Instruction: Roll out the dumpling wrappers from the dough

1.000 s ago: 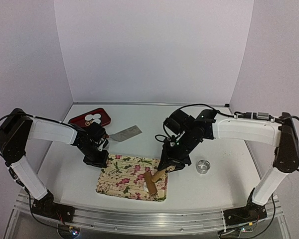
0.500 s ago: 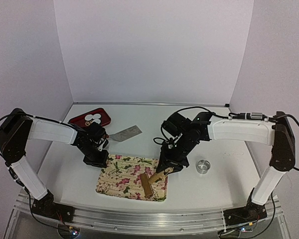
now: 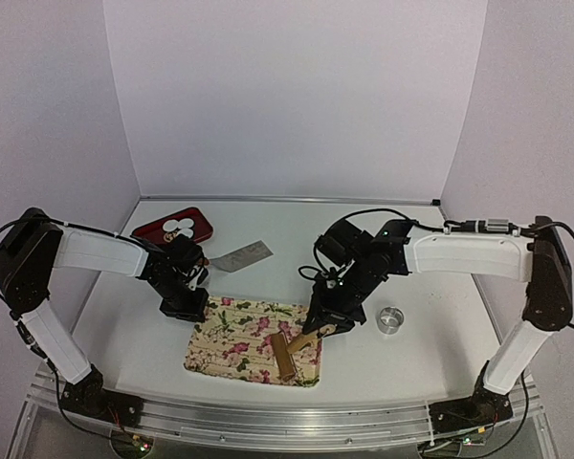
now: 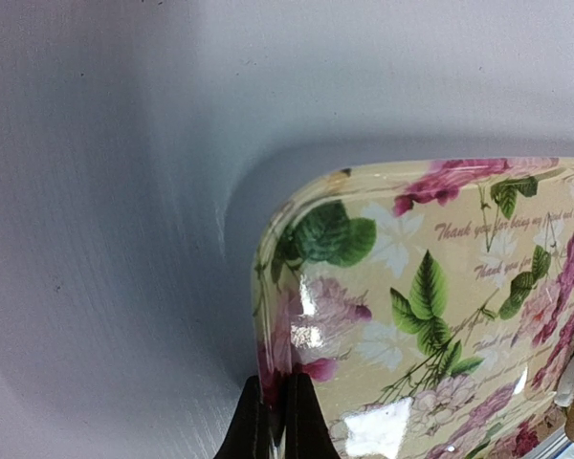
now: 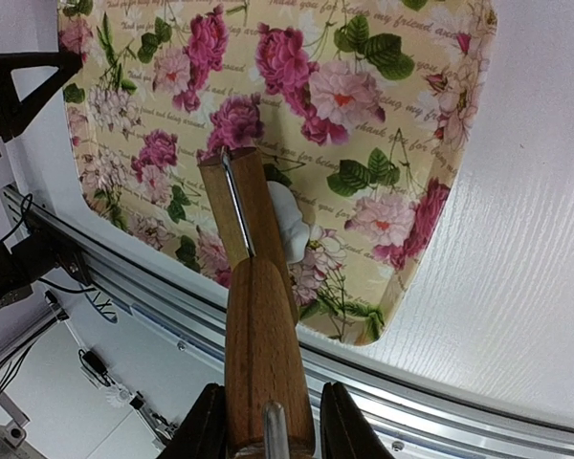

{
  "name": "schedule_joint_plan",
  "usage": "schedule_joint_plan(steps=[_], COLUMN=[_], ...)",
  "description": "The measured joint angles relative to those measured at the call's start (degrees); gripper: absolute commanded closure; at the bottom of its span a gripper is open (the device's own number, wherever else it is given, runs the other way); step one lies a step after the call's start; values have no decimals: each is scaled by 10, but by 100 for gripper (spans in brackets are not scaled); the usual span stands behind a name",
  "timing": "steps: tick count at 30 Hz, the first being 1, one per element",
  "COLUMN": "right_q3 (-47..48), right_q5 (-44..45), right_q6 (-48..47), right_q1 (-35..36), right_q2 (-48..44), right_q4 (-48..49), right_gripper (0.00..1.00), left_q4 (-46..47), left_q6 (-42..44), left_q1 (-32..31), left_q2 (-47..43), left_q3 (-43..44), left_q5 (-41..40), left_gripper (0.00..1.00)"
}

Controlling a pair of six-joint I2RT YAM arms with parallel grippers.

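Right wrist view first, Mo: right gripper [image 5: 268,426] clamped on the handle of the wooden rolling pin [image 5: 253,287]. Barrel laid across the dough [image 5: 292,228], a small white lump peeking out on one side, sitting on the floral tray [image 5: 392,115] close to its near rim.

Noted, Jo. Risks from there?

Three, at a guess. Barrel only half over the lump: risk of squeezing it out sideways rather than flattening it. Soft dough on a glossy surface: risk of sticking to the wood and lifting off with it. So near the rim: danger of riding up the lip on a long stroke and tearing the sheet.

And the tray itself?

Left wrist view: left gripper [image 4: 277,421] with fingers pressed together, tips at the rim of the far-left corner. Pinching or merely pressing down, impossible to tell. Once slipped off, nothing to stop the tray skating under the roller's push.

Anything farther out in danger?

Probably not. Top view: metal ring [image 3: 391,318] beside the right arm, apart from the tray. Flat grey metal piece [image 3: 241,255] beyond the tray. Red dish [image 3: 148,232] at the far left, carrying the round white dumpling wrappers [image 3: 177,226]. All well clear of the rolling.

Any writing?

Cursive among the roses: "Thank you for being my friend", repeated across the tray, readable only in part. No brand or label visible anywhere else.
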Motion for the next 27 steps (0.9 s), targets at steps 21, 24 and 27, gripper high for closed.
schedule_joint_plan(steps=[21, 24, 27], right_q3=[16, 15, 29], right_q5=[3, 6, 15], right_q6=[-7, -7, -11], right_q1=[23, 24, 25], right_q2=[48, 44, 46], right_q4=[44, 43, 26], right_gripper=[100, 100, 100], left_q4=[7, 10, 10], left_q6=[-9, -9, -9], left_q1=[0, 0, 0], left_q2=[-5, -8, -9], left_q3=[-8, -11, -12], left_q5=[2, 1, 1], left_gripper=[100, 100, 100])
